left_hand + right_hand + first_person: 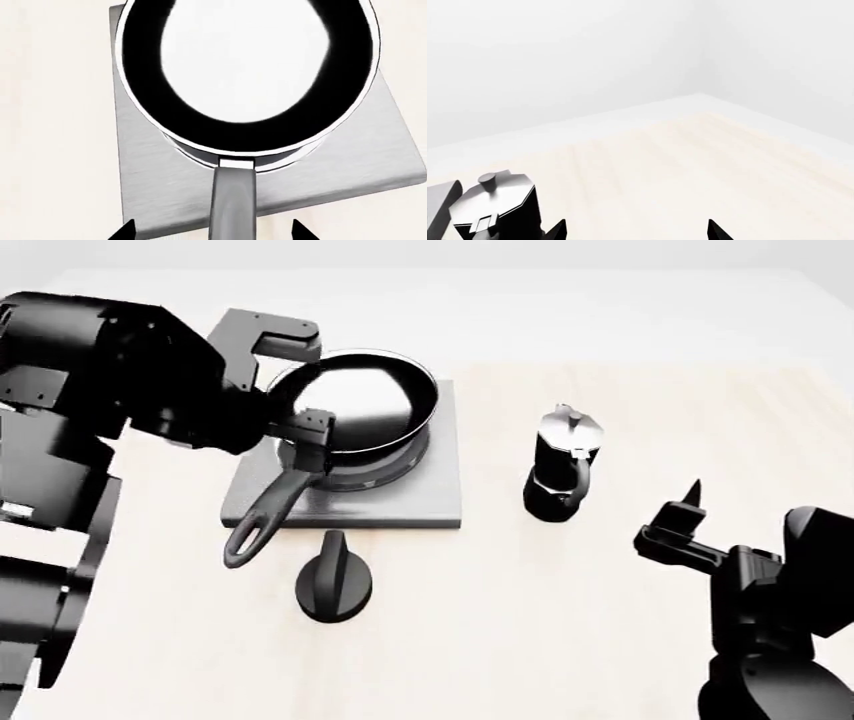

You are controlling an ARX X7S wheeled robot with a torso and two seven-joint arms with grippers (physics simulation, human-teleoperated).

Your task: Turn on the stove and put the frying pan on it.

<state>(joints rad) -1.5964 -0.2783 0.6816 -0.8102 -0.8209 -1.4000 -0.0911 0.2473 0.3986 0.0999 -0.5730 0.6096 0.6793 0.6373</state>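
The frying pan [247,65] [354,405] sits on the stove [373,150] [400,502], over its burner, its glossy inside facing up. Its long grey handle [233,205] [267,510] reaches past the plate's edge toward the table front. My left gripper [212,231] [304,438] is open and straddles the handle near the pan, with a gap on both sides of it. The stove's black knob [334,582] stands on the table in front of the plate. My right gripper [678,515] [637,231] is open and empty, off to the right over the table.
A black-and-silver moka pot [561,465] [494,200] stands right of the stove, between it and my right gripper. The pale wooden tabletop [574,620] stretches to a white wall behind.
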